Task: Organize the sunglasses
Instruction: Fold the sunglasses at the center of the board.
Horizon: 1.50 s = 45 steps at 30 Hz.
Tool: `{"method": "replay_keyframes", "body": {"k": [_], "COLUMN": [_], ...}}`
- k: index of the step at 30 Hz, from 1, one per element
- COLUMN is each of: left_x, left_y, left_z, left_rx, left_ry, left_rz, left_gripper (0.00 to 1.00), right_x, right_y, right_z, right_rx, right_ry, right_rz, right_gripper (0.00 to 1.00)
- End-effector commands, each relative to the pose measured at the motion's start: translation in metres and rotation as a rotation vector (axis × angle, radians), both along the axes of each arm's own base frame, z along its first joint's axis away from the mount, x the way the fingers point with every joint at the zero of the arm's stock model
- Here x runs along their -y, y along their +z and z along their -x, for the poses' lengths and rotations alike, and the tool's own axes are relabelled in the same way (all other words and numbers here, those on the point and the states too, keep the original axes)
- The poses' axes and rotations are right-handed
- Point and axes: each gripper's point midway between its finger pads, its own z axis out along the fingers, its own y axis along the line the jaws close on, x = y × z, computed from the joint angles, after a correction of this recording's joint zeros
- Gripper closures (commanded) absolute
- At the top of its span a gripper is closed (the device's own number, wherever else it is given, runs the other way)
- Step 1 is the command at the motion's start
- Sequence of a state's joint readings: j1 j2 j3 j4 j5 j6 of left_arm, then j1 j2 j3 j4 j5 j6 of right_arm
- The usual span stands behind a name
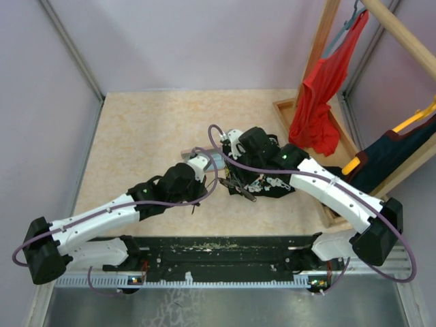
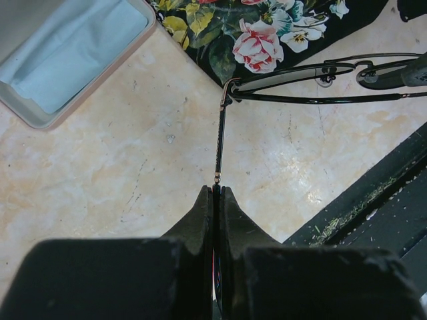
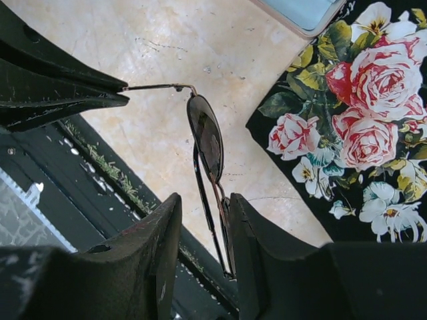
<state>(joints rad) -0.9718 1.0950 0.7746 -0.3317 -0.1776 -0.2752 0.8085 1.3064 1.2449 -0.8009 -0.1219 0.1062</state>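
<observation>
Two grippers [image 2: 217, 193] [image 3: 205, 200], one pair of sunglasses [image 3: 205, 133], one case [image 2: 100, 75], one light-blue cloth [image 2: 73, 47] and one floral fabric [image 3: 360, 133] are showing.

One arm tip of the sunglasses [image 2: 293, 79] is sitting inside the left pincer [image 2: 217, 190]; their far end is lying between the jaws of the right pincer [image 3: 205, 199]. Ahead of the left pincer, on the tabletop [image 2: 100, 187], a pouch [image 2: 260, 40] is lying rightward, a case [image 2: 93, 77] leftward.

Light is bright, soft and even from above, with only faint shadows. The table [image 2: 100, 187] carries a small pale glare patch in the left wrist view. Nearest both wrist cameras, the dark fingers [image 3: 157, 253] look slightly soft.
</observation>
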Motion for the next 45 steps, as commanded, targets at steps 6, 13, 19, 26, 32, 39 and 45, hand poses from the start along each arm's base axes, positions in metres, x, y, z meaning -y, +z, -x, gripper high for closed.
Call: {"method": "replay_keyframes", "body": {"k": [6, 13, 19, 26, 32, 39, 45], "left_x": [0.007, 0.007, 0.007, 0.006, 0.006, 0.005, 0.007], "left_y": [0.019, 0.018, 0.013, 0.011, 0.01, 0.021, 0.04], "left_z": [-0.001, 0.003, 0.006, 0.006, 0.005, 0.001, 0.001], "left_rx": [0.057, 0.05, 0.041, 0.043, 0.038, 0.056, 0.059], "left_ry": [-0.038, -0.048, -0.059, -0.059, -0.043, 0.002, 0.028], "left_rz": [0.03, 0.041, 0.038, 0.029, 0.029, 0.072, 0.148], "left_gripper": [1.0, 1.0, 1.0, 1.0, 1.0, 0.92, 0.62], "right_x": [0.0, 0.002, 0.001, 0.0, 0.001, 0.0, -0.001], "right_y": [0.0, -0.01, -0.012, -0.014, -0.016, -0.014, -0.012], "right_z": [-0.001, -0.003, -0.007, -0.009, -0.008, -0.006, -0.007], "right_rx": [-0.001, -0.012, -0.011, -0.013, -0.017, -0.014, -0.005], "right_ry": [0.052, 0.047, 0.045, 0.048, 0.05, 0.059, 0.046], "right_rz": [0.034, 0.068, 0.082, 0.09, 0.094, 0.08, 0.059], "right_gripper": [0.66, 0.67, 0.74, 0.83, 0.93, 1.0, 1.0]}}
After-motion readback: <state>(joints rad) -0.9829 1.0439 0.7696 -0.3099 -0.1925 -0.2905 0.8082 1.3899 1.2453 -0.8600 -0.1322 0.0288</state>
